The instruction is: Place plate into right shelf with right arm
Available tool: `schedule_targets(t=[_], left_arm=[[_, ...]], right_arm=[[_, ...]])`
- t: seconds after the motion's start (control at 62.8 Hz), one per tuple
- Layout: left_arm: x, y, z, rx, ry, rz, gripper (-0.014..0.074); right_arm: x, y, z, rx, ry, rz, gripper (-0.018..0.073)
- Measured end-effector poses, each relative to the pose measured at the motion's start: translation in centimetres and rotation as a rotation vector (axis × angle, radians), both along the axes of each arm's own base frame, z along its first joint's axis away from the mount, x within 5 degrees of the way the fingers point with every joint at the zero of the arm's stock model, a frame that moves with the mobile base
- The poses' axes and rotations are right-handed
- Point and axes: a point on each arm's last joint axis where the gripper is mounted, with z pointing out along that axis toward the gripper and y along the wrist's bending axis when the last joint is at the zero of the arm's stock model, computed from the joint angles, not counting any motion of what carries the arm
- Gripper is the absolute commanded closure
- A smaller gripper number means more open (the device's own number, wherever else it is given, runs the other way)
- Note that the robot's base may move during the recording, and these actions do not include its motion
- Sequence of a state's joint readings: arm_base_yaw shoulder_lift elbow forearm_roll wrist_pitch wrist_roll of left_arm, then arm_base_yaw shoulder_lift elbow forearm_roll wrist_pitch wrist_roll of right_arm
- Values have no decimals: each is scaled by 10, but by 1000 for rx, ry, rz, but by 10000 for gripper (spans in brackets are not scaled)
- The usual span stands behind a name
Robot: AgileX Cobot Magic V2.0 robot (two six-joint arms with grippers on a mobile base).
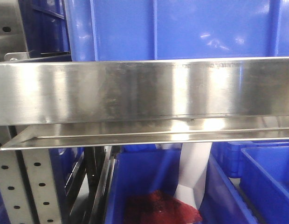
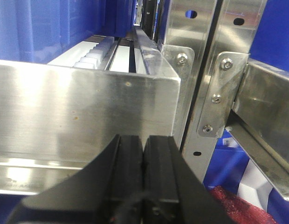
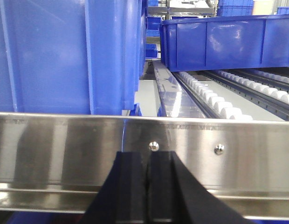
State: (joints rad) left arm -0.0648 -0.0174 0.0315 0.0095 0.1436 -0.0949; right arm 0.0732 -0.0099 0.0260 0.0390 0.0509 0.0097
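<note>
The plate is out of view in every frame. The right shelf is the shiny steel rack: its long front rail (image 1: 144, 88) fills the front view, and the same kind of rail (image 3: 65, 149) crosses the right wrist view. My right gripper (image 3: 148, 156) is shut with nothing between its black fingers, close in front of that rail. My left gripper (image 2: 143, 140) is also shut and empty, facing a steel rail (image 2: 84, 112) beside a perforated upright (image 2: 214, 79).
Big blue bins (image 1: 182, 28) sit on the shelf level above the rail; another blue bin (image 3: 228, 39) rests on white roller tracks (image 3: 214, 100). Below the rail lie a blue bin (image 1: 144, 182) with red material (image 1: 158, 207) and a white object (image 1: 196, 172).
</note>
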Motion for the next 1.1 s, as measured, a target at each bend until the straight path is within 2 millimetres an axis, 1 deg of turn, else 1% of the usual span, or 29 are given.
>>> schedule_targets(t=[0.175,0.844,1.099], left_arm=[[0,0,0,0,0,0,643],[0,0,0,0,0,0,643],[0,0,0,0,0,0,643]], right_arm=[[0,0,-3,-3,37,1,503],[0,0,-4,-4,44,2,503],[0,0,-7,-8,75,3,503]])
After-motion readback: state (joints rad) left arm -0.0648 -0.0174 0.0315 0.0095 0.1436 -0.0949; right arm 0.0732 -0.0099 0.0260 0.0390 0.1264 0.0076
